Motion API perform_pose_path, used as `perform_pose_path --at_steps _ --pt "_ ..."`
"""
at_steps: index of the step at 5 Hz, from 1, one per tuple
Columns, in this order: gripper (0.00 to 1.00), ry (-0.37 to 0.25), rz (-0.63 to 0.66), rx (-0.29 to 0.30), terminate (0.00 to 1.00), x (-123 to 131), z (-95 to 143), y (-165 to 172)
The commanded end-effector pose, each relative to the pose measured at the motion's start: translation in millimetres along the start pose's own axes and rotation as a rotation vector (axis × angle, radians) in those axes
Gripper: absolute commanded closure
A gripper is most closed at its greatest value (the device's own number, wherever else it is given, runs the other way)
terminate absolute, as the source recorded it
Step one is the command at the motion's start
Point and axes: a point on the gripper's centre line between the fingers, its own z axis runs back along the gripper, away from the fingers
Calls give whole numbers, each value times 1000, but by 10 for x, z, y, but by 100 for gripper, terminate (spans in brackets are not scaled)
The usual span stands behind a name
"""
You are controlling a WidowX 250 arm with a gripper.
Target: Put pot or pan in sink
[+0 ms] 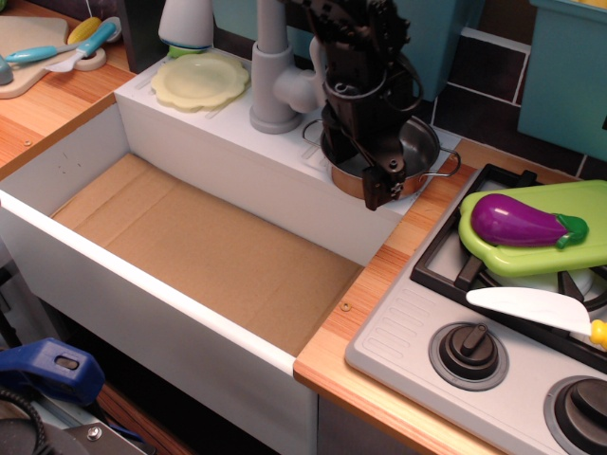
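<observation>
Gripper (382, 178) straddling the steel pot's (417, 156) near rim, closure indiscernible, positioned for lifting into the sink (204, 242).

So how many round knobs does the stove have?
2: one knob at the stove's front, another at the bottom-right corner, cut off by the picture's edge. More may lie outside the view.
</observation>
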Motion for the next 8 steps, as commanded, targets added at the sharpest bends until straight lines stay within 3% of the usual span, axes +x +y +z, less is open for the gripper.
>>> perform_pose_path --at_steps 1,2,3,5,7,8 --pt "0 -59 -10 -5 0 99 -51 61" --pt "100 -79 17 -37 0 99 -145 67" --pt "100 -77 26 -53 0 104 -155 55" --pt "100 10 120 -4 0 18 135 -105" --pt "100 92 265 106 0 -295 342 -211" --pt "100 88 338 166 0 -533 296 -150"
